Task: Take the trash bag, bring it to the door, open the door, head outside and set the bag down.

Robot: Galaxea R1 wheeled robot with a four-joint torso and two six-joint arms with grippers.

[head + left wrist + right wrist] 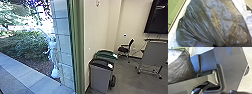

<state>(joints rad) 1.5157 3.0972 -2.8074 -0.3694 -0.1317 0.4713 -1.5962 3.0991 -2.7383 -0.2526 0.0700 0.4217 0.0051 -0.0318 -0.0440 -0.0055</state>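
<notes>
The wrinkled trash bag [205, 25] shows near the left wrist. Whether either gripper is spread or pinching cannot be told. A black-topped bin [100, 77] stands beside the wall [98, 27].

Gray black-lidded bin [100, 78] in front of a green-lidded bin [106, 54]; office chair [123, 49] farther back; leafy hedge [23, 46] outside.

Grey floor [123, 81] bearing dark-lidded bin [100, 78], green-lidded bin [106, 55] beside it, chair [124, 50], perhaps a wheeled board [155, 53]
</notes>
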